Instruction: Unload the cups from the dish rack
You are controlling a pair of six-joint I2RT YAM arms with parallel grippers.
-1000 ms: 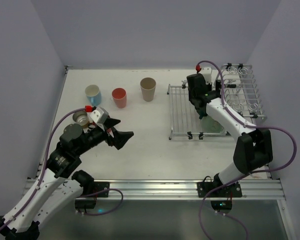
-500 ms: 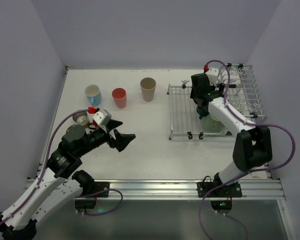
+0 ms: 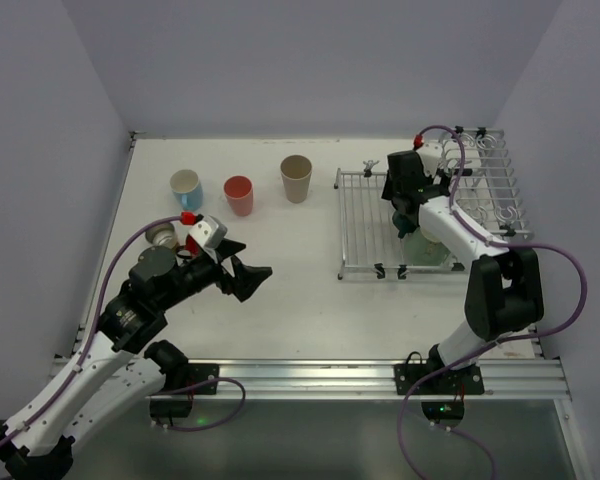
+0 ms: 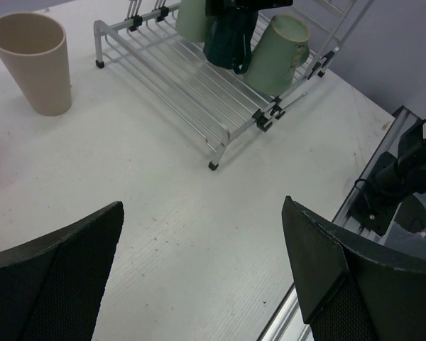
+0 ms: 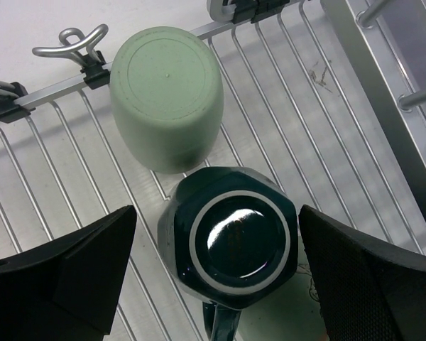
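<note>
Right wrist view looks straight down on an upturned dark teal glazed mug on the silver wire dish rack, just beside an upturned sage green tumbler. The right tool hangs above the teal mug, released, fingers spread either side. The left tool, also released, hovers over the white bench, where a beige tumbler, light blue mug and pink cup stand.

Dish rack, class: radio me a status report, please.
Left gripper open, empty, over table. Right gripper open above dark teal mug in dish rack. Sage green cup close beside it, may crowd fingers.
</note>
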